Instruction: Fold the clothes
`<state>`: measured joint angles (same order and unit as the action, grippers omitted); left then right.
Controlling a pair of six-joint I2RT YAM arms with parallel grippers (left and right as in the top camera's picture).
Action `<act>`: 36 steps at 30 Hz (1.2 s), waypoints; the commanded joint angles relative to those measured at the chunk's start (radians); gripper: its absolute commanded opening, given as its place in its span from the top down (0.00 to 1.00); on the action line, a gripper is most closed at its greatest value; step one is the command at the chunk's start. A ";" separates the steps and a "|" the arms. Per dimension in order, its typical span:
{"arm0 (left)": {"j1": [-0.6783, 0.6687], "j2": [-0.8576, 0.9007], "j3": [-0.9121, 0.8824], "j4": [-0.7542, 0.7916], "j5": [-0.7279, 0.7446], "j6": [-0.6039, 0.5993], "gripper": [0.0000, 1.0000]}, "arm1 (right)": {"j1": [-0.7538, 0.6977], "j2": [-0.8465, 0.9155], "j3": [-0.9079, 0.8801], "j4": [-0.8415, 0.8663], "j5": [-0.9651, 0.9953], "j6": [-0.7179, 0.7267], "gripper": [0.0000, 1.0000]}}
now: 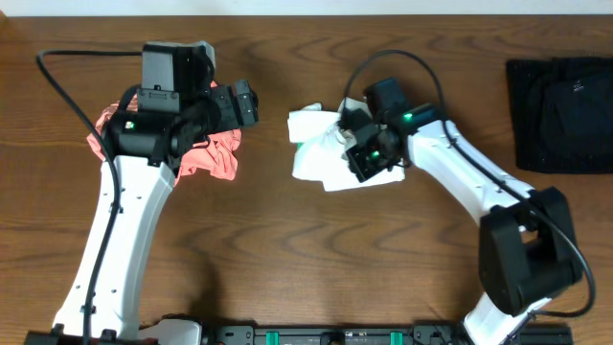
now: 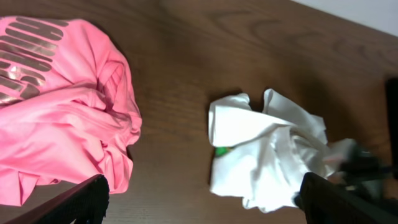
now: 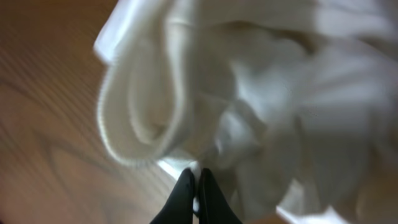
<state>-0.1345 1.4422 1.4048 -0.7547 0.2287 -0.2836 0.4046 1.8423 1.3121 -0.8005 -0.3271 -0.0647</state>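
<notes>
The white T-shirt [image 1: 316, 153] lies crumpled at the table's middle; it also shows in the left wrist view [image 2: 261, 152] and fills the right wrist view [image 3: 249, 93]. My right gripper [image 1: 345, 136] sits on it, and its fingers [image 3: 198, 186] are shut on a pinch of the white fabric. The coral-pink shirt [image 1: 215, 158] with pale lettering lies bunched at the left, partly under my left arm, and shows in the left wrist view [image 2: 56, 118]. My left gripper [image 1: 245, 103] hovers between the two shirts, open wide and empty [image 2: 202, 208].
A black folded garment [image 1: 560, 110] lies at the far right. The wooden table [image 1: 287, 249] shows bare between and in front of the shirts. The right arm's black cable loops above the white T-shirt.
</notes>
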 commanded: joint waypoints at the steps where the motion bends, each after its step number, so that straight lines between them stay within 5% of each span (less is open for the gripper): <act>1: 0.003 0.022 -0.002 -0.004 -0.011 0.018 0.02 | -0.044 -0.077 0.000 -0.056 0.008 0.177 0.99; 8: 0.003 0.053 -0.002 -0.003 -0.013 0.020 0.02 | -0.061 -0.074 -0.023 -0.203 0.010 0.296 0.99; 23: 0.003 0.056 -0.002 -0.004 -0.043 0.040 0.02 | -0.128 -0.074 -0.214 -0.122 0.198 0.457 0.99; 29: 0.003 0.056 -0.002 -0.005 -0.048 0.055 0.02 | -0.143 -0.085 -0.169 -0.124 0.214 0.398 0.38; 36: 0.003 0.056 -0.002 -0.009 -0.058 0.055 0.02 | -0.142 -0.158 0.008 -0.141 0.253 0.278 0.29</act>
<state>-0.1345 1.4899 1.4044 -0.7593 0.1905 -0.2478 0.2649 1.7531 1.2308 -0.9516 -0.1013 0.2951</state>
